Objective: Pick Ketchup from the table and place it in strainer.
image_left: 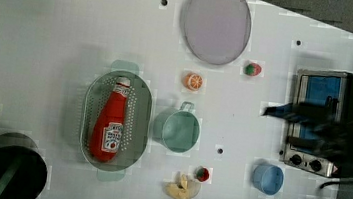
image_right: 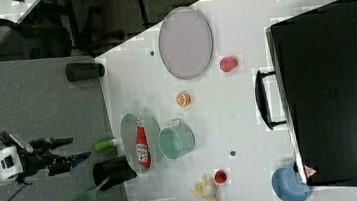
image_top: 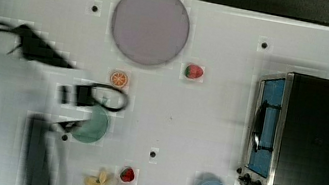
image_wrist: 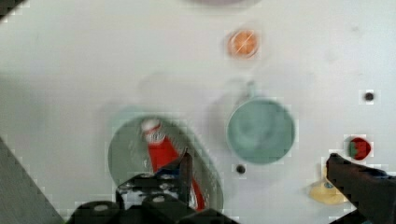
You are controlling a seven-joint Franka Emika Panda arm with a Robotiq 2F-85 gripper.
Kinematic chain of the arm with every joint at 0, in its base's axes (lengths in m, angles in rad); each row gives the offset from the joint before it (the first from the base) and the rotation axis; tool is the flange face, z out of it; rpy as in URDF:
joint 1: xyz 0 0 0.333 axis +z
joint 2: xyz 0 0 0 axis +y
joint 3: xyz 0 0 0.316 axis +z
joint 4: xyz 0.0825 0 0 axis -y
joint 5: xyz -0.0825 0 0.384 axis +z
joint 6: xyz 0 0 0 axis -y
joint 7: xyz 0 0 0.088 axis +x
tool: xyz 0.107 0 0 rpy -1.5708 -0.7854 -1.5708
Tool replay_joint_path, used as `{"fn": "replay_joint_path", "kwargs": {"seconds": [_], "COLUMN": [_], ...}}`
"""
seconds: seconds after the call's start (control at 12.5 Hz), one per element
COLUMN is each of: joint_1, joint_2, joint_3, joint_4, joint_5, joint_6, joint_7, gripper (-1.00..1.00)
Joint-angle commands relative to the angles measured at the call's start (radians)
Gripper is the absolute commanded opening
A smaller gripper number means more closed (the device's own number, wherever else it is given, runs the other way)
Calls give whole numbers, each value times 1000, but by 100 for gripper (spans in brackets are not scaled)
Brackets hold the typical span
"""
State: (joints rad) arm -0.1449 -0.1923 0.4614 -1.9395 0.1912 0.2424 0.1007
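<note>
The ketchup (image_left: 110, 122), a slim red bottle with a white cap, lies lengthwise inside the pale green oval strainer (image_left: 136, 117). The right view shows the ketchup (image_right: 142, 147) resting in the strainer (image_right: 128, 127) near the table's edge. My gripper (image_wrist: 259, 165) is open and holds nothing. It hangs well above the table, with one finger over the ketchup (image_wrist: 161, 150) and the strainer (image_wrist: 122, 154) below. In the right view my gripper (image_right: 77, 147) sits off the table's edge, away from the bottle.
A round green cup (image_left: 177, 130) stands beside the strainer. Also on the table are a grey plate (image_left: 216, 22), an orange slice (image_left: 192, 80), two strawberries (image_left: 252, 69) (image_left: 202, 173), a banana (image_left: 181, 190), a blue bowl (image_left: 267, 178), a toaster oven (image_top: 316, 143) and a black pot (image_left: 10, 171).
</note>
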Motion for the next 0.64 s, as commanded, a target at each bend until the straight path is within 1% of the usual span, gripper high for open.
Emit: {"fn": "replay_joint_path", "kwargs": {"seconds": [0.08, 0.16, 0.24, 0.4, 0.48, 0.56, 0.64], "joint_1": [-82, -82, -82, -83, -83, -83, -82], "joint_2": [2, 0, 0, 4, 12, 18, 19], "joint_3": [-172, -209, -238, -268, -268, -265, -265], "joint_4": [0, 1, 2, 18, 34, 49, 57], "joint_5": [-6, -22, -62, -148, -172, -181, -170], "joint_6": [-30, -43, -73, -75, -71, -71, -81], "joint_7": [-83, -105, -115, -113, -112, -112, -112], "gripper": [100, 100, 100, 100, 100, 100, 100]}}
